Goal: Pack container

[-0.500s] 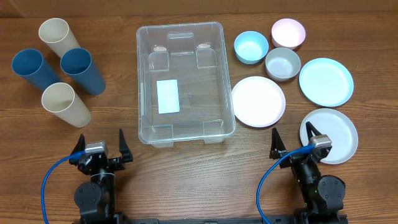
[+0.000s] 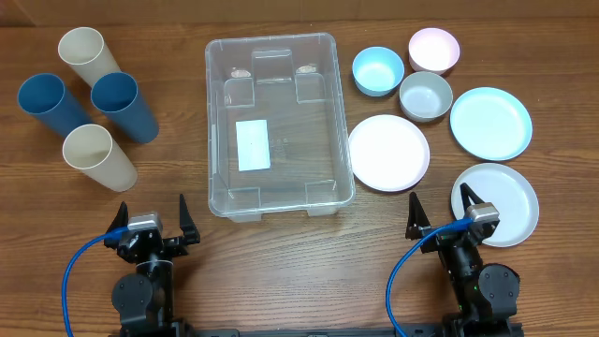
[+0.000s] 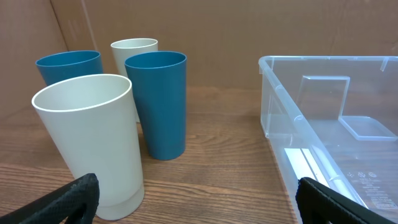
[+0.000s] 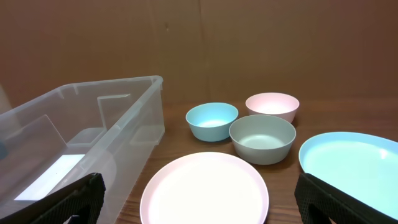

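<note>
Container (image 2: 304, 150): set at the middle of the table (image 2: 281, 271), upright, open side up, empty. A white label (image 2: 253, 145) is seen on its floor.

Left of it, well apart, four tumblers are stood: two cream (image 2: 82, 51) (image 2: 94, 154) and two blue (image 2: 47, 101) (image 2: 120, 103). To its right, three bowls (image 2: 426, 95) and three plates are laid. The pale pink plate (image 2: 388, 152) lies just beside the right wall.

Left pincer (image 2: 153, 208) and right pincer (image 2: 438, 201): both are found released, jaws spread wide, nothing held. Each rests at the near edge, clear of the container.

Handling, as judged:
- The container is thin clear plastic and is expected to be light while empty.
- Stiffness is expected at the rolled rim, corners and moulded ridges. The long walls are expected to flex if pinched mid-span.
- The glossy surface is taken to be slippery, and sliding on the wood is likely when items are dropped in.
- The body is too wide to be spanned.
- If steadying is needed, the near rim close to a corner is preferred, one finger inside and one outside.
- The clear walls are hard to read for depth.
</note>
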Controlling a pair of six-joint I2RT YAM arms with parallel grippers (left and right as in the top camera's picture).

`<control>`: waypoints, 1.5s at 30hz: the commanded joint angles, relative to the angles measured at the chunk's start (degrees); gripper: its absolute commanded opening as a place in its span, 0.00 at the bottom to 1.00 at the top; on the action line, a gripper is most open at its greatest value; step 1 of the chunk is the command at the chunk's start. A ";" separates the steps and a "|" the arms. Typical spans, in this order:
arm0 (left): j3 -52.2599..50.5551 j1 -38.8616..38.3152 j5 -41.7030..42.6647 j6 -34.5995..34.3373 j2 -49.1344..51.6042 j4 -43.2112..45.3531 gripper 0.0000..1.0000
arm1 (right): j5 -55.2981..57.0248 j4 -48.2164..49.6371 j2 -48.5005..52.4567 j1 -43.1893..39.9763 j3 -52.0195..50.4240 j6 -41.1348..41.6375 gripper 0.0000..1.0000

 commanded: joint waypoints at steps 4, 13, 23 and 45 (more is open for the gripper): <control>-0.22 0.39 -0.31 0.79 -0.46 -0.09 1.00 | 0.46 0.39 -0.68 -0.37 -0.57 0.37 1.00; -0.22 0.39 -0.31 0.79 -0.46 -0.09 1.00 | 0.50 0.39 -0.68 -0.37 -0.57 0.13 1.00; -0.22 0.39 -0.31 0.79 -0.46 -0.09 1.00 | 3.98 -11.47 6.05 -0.39 14.64 9.68 1.00; -0.22 0.39 -0.31 0.79 -0.46 -0.09 1.00 | 6.34 -47.25 103.45 -0.66 68.70 38.16 0.70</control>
